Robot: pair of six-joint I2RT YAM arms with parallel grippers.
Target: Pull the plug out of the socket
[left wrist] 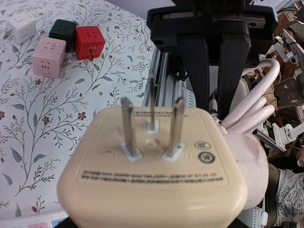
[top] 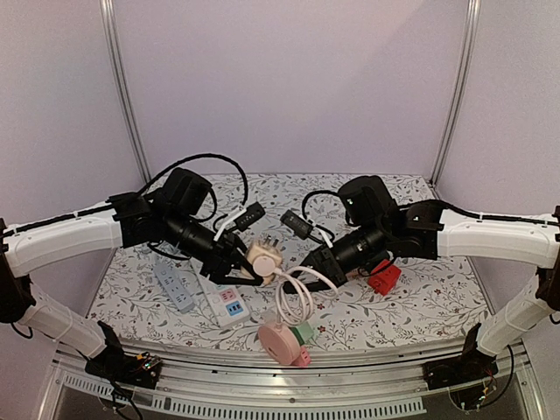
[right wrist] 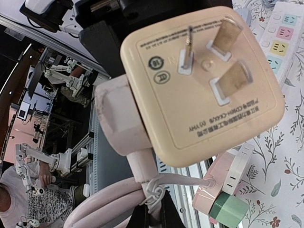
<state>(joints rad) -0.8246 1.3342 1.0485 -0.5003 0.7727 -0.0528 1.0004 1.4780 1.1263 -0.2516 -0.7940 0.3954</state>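
Held above the table [top: 420,302] at frame centre, the cream socket [top: 262,256] sits clenched in the left jaws while the right jaws grasp the cord of the pink plug [right wrist: 116,118] seated in its side

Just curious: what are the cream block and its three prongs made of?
The cream block looks like smooth moulded plastic, faintly glossy: soft highlights on rounded edges. Its prongs look like bare metal, probably: flat, grey, dully reflective.
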